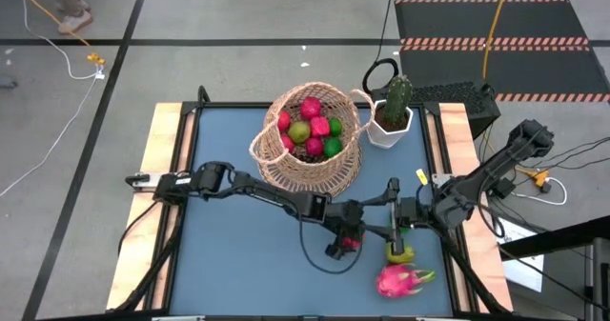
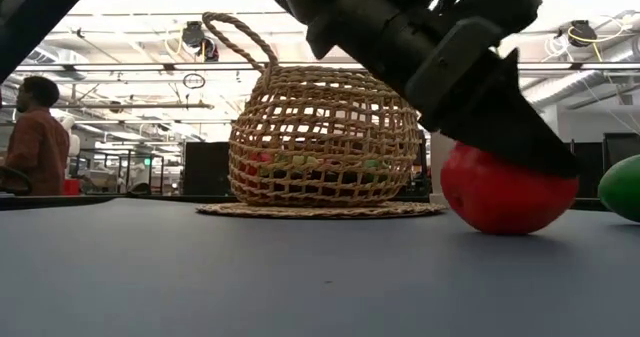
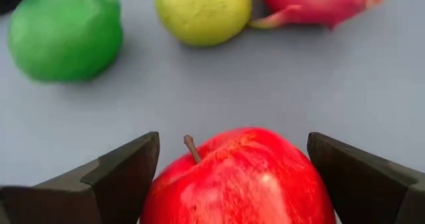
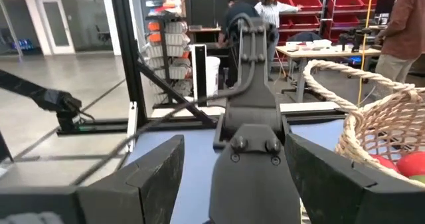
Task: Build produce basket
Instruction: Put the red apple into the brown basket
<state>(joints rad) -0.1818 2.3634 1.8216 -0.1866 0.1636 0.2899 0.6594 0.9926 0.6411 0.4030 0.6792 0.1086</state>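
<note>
Blue tabletop, left arm poised over a red apple.

Leftmost, the left gripper [image 1: 345,242] has its jaws apart on either side of the apple [image 3: 239,177], not yet pinching; the closing should land above the fruit's widest part, near the stem. Beyond the jaws lie a lime [image 3: 64,31], a pear [image 3: 202,11] and a dragon fruit [image 1: 400,280]. The basket [image 1: 310,140] stands well behind. The right gripper [image 1: 396,216] waits just beside, jaws apart.
</note>
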